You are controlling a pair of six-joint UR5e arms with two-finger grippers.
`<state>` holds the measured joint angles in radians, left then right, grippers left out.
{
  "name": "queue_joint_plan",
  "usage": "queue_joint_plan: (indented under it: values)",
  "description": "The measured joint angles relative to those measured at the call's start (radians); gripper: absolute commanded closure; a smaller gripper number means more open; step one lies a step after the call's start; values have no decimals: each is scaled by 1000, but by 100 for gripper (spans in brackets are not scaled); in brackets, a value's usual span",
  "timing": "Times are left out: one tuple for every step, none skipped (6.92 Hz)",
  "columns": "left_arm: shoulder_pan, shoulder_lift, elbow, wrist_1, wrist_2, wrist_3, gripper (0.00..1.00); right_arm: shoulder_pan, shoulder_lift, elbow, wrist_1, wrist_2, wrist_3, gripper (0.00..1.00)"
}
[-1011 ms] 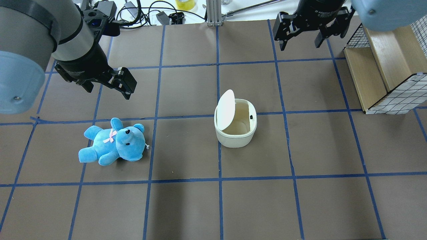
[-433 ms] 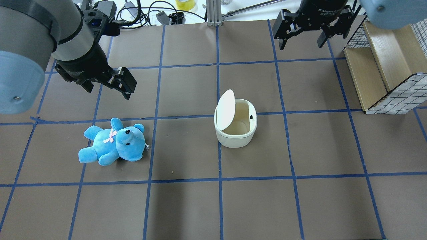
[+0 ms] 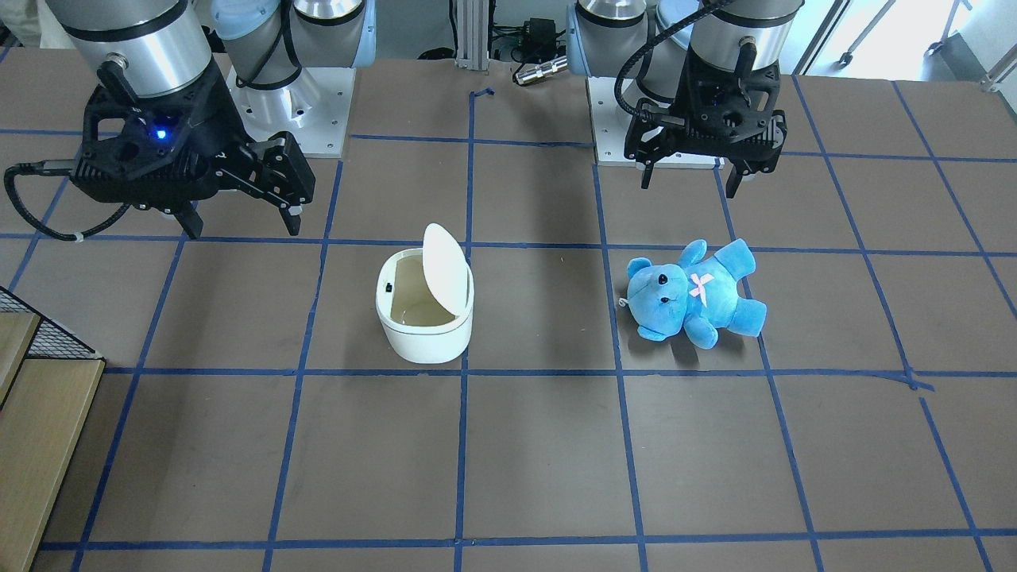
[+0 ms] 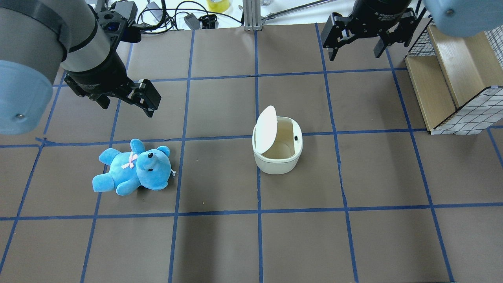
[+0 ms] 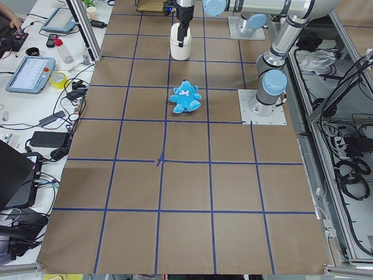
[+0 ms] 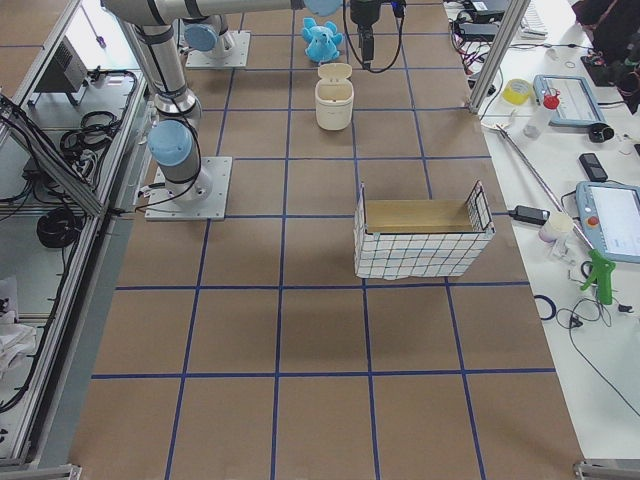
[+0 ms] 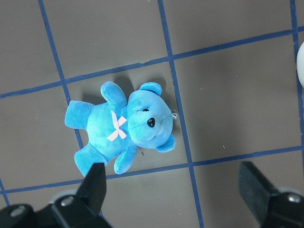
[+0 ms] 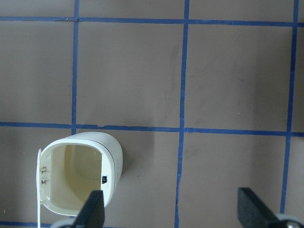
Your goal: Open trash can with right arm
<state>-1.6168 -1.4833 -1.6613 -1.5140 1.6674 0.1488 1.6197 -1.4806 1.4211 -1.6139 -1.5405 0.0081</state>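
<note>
The small white rounded-square plastic trash can (image 4: 276, 162) stands on the brown table with its blue tape grid (image 4: 220, 243), a little right of centre in the overhead view. Its oval flip lid (image 4: 266, 129) is tipped up nearly vertical on the can's left side, and the cream inside is bare. Judged from that, the opening is done, and what remains is to keep clear of the can.

To do that well, the right arm's black two-finger gripper (image 4: 355, 53) should travel high and away from the lid, never over it. A brush on that upright flap would likely drop it shut or shove the light can across the table. Near the wood-and-wire crate (image 4: 452, 78) at the right edge of the frame, it wants slow, level motion.

The right gripper hangs at the top right of the overhead view, well apart from the can and pointing down. Its jaws are spread wide with nothing between them. In its wrist view the can sits at the lower left.

The left arm's black gripper (image 4: 128, 109) hovers at the upper left above the blue plush teddy bear (image 4: 133, 168), also spread wide and empty.
</note>
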Motion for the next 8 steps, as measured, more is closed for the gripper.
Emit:
queue_joint_plan:
  values:
    - [0,0,0,0,0,0,0,-1,0,2,0,2,0,0]
    - [0,0,0,0,0,0,0,-2,0,3,1,1,0,0]
    - [0,0,0,0,0,0,0,-2,0,5,1,0,0,0]
    - [0,0,0,0,0,0,0,-2,0,5,1,0,0,0]
    - [0,0,0,0,0,0,0,-2,-1,5,4,0,0,0]
    - [0,0,0,0,0,0,0,-3,-1,3,9,0,0,0]
    - [0,0,0,0,0,0,0,-3,-1,2,11,0,0,0]
    - [0,0,0,0,0,0,0,-2,-2,1,12,0,0,0]
